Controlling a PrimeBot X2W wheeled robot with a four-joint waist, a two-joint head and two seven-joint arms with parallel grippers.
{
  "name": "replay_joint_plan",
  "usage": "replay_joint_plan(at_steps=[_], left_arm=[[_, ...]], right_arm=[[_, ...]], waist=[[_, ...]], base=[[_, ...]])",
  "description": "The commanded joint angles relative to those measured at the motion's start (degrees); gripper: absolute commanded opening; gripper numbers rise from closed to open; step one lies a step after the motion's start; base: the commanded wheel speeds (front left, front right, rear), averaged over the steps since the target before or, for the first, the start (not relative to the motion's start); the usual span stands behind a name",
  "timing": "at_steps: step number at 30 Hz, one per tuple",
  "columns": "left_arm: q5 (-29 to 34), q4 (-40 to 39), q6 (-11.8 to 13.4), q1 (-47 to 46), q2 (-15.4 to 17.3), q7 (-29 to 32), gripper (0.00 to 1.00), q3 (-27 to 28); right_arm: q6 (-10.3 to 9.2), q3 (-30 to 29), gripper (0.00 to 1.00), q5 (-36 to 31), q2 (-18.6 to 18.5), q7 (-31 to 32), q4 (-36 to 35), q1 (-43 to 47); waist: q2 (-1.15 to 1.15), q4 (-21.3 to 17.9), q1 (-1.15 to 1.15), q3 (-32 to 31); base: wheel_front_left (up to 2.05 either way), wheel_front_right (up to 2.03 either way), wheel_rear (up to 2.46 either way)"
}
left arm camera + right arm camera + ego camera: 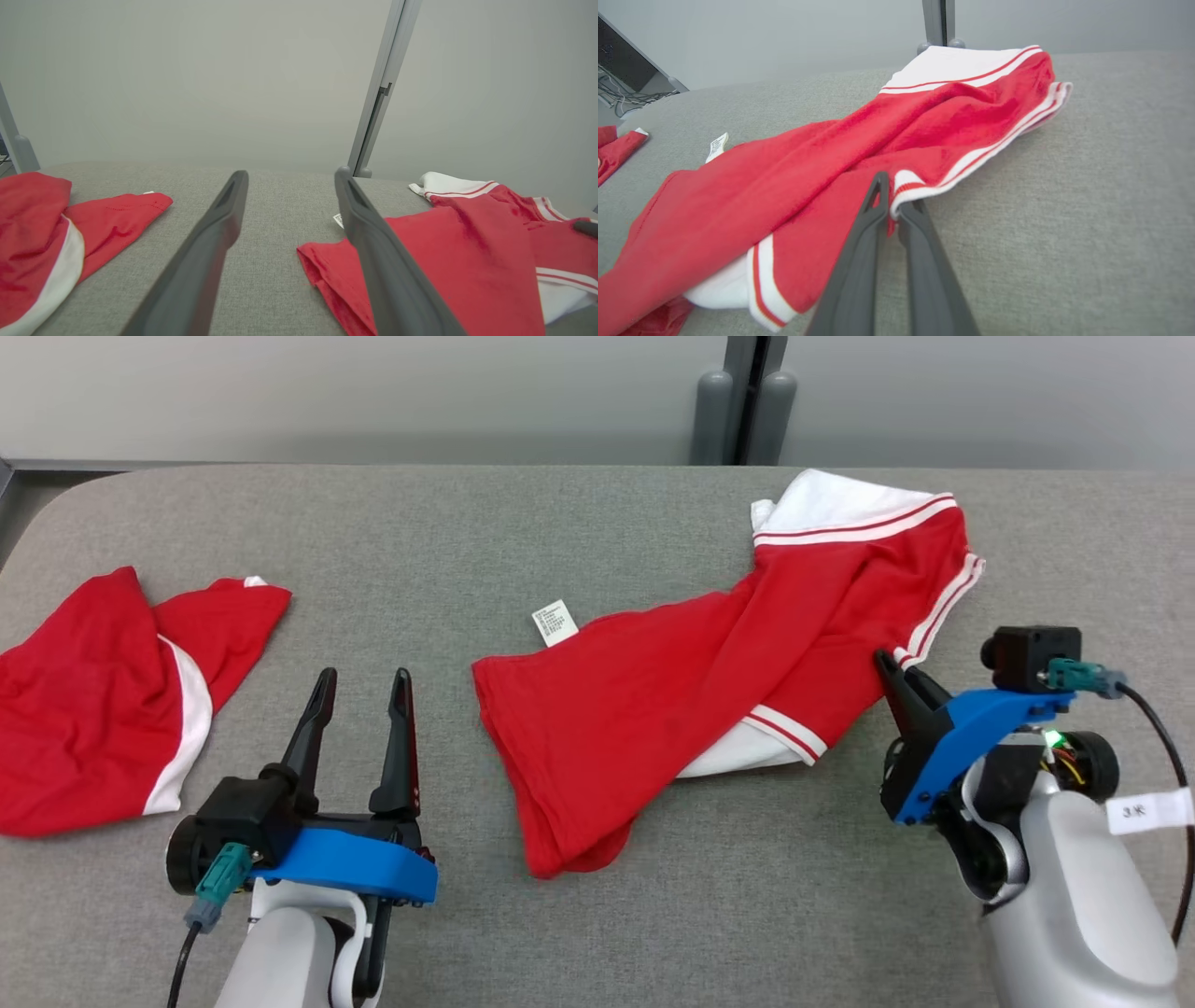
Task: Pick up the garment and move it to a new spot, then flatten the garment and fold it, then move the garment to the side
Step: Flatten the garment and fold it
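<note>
Garment (709, 653): red with white striped trim, lying crumpled and partly doubled over on the grey surface (560, 915), centre to right of the head view. Long axis runs on a diagonal, from a near end at centre to a far end at right, where a white panel with red stripes shows.

Right gripper (891, 205): fingers drawn nearly together, pinching a white-and-red striped edge at the garment's near right side. In the right wrist view the cloth edge sits between the tips. The rest of the garment lies on the surface, not lifted.

Left gripper (364, 681): fingers wide apart, holding nothing, just left of the garment's near end and not touching it.

Judgement: the right arm has the grip, so a lift would trail the long body of cloth toward the left. The left arm is well placed for the opposite end.

Second red garment (103, 700), with a white band, lies at far left, well apart.

Writing: white care tag (555, 622) beside the garment's far edge, print too small to read. White sticker (1148, 810) on the right forearm carries a short mark, not legible with confidence.
</note>
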Motion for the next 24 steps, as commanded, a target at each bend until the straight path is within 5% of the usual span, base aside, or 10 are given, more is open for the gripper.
replay_joint_plan(at_steps=[1,12,20,24], left_arm=[[0.06,-0.09,0.08,0.85,0.17,-0.16,1.00,0.36],[-0.30,-0.97,0.55,2.19,0.68,-0.15,1.00,2.19],[-0.52,-0.42,0.16,2.10,0.32,-0.15,1.00,1.22],[-0.47,-0.36,-0.02,2.52,0.21,-0.15,1.00,0.86]], right_arm=[[0.01,-0.55,0.00,0.43,-0.41,0.90,-3.08,2.43],[0.01,-5.53,0.00,2.10,-0.82,12.82,-39.52,15.97],[0.01,-8.81,0.00,1.72,-0.70,15.98,-46.27,16.61],[0.01,-10.01,0.00,2.38,-1.52,20.12,-44.09,16.93]], waist=[[0.00,-0.92,0.00,-0.80],[0.00,-4.18,0.00,-2.74],[0.00,-2.80,0.00,-3.67],[0.00,-1.96,0.00,-3.87]], base=[[0.00,0.00,0.00],[0.00,0.00,0.00],[0.00,0.00,0.00],[0.00,0.00,0.00]])
